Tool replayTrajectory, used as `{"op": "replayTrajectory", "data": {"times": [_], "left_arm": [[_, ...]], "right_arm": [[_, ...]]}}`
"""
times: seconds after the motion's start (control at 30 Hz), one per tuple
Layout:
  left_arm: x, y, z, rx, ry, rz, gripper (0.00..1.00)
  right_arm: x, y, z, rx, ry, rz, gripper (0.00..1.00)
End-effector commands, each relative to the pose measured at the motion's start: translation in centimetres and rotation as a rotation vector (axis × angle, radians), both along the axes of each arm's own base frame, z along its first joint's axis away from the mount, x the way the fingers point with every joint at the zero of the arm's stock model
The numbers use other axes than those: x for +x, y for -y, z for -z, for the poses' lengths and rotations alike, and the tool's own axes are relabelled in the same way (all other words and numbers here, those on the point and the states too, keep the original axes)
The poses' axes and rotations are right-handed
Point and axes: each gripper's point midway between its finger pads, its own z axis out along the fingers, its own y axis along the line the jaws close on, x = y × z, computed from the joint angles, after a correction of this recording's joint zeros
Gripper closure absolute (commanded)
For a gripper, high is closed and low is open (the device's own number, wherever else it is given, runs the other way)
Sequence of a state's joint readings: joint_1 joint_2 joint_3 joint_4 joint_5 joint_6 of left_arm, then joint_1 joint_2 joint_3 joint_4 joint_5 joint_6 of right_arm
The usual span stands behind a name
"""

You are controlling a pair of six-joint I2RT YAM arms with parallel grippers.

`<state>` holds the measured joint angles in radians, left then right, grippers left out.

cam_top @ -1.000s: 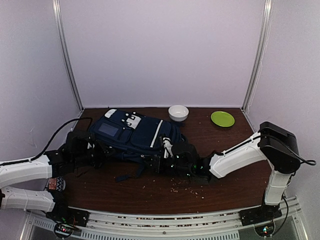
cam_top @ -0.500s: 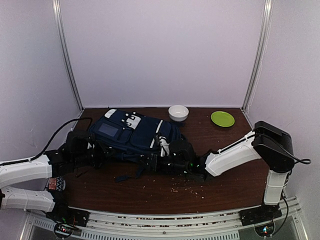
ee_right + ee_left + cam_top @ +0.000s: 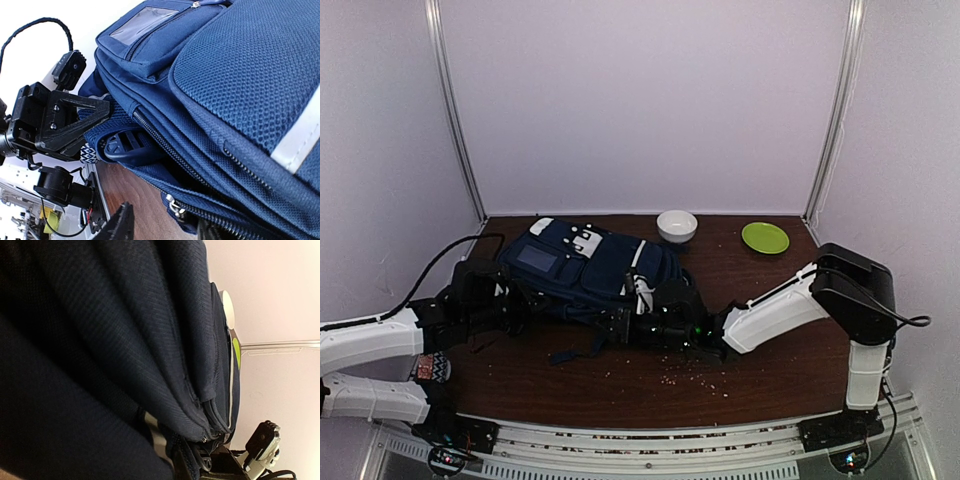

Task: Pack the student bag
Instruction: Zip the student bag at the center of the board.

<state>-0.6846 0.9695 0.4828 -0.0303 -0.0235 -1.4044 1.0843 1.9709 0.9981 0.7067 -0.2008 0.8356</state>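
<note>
The navy student bag (image 3: 585,265) lies flat on the brown table, left of centre, with its white stripe towards the right. My left gripper (image 3: 515,305) is at the bag's left end. Its black jaws (image 3: 75,120) are shut on the bag's blue webbing edge beside a dark plastic buckle (image 3: 130,145). Navy fabric (image 3: 125,340) fills the left wrist view and hides that gripper's fingers. My right gripper (image 3: 625,322) sits low at the bag's near right edge, open (image 3: 165,230). A silver zipper pull (image 3: 172,205) on the bag (image 3: 240,75) lies between its two fingers.
A white bowl (image 3: 677,225) and a green plate (image 3: 765,237) stand at the back right. Crumbs (image 3: 695,372) are scattered on the table in front of the right arm. A loose dark strap (image 3: 575,350) trails from the bag's near side. A black cable (image 3: 440,265) loops over the left arm.
My right arm has slid left, bringing its gripper closer against the bag's near edge. The left arm and the bag have stayed put.
</note>
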Motion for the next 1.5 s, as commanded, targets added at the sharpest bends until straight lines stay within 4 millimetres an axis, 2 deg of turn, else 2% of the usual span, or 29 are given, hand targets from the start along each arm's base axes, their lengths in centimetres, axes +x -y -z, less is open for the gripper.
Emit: {"op": "replayTrajectory", "data": {"times": [0.0,0.13,0.23,0.57,0.83,0.97,1.03,1.17,1.27,1.47], "left_arm": [[0.6,2.8,-11.9,-0.244,0.299,0.09,1.0],[0.6,2.8,-11.9,-0.245,0.299,0.089,1.0],[0.6,2.8,-11.9,-0.243,0.297,0.089,1.0],[0.6,2.9,-11.8,-0.244,0.295,0.091,1.0],[0.6,2.8,-11.5,-0.24,0.292,0.087,1.0],[0.7,2.5,-10.9,-0.224,0.285,0.076,1.0],[0.7,2.3,-10.4,-0.211,0.28,0.067,1.0],[0.9,1.5,-8.4,-0.162,0.253,0.042,1.0],[1.2,0.6,-6.6,-0.148,0.223,0.015,1.0],[1.8,-1.8,-4.5,-0.1,0.192,-0.037,1.0]], "right_arm": [[1.4,0.2,0.4,0.0,-0.008,0.034,0.61],[1.8,0.6,0.5,-0.007,-0.008,0.052,0.72],[1.9,0.7,0.6,-0.015,-0.011,0.062,0.76],[2.3,0.9,1.7,-0.07,-0.025,0.085,0.75],[2.6,1.7,1.8,-0.098,-0.019,0.117,0.98],[2.6,2.9,1.5,-0.13,-0.004,0.141,1.0],[2.5,4.0,1.2,-0.16,0.005,0.163,1.0],[2.6,7.4,1.5,-0.32,0.024,0.236,1.0],[2.7,10.8,1.6,-0.457,0.046,0.308,1.0],[2.1,17.4,1.8,-0.686,0.058,0.423,1.0]]}}
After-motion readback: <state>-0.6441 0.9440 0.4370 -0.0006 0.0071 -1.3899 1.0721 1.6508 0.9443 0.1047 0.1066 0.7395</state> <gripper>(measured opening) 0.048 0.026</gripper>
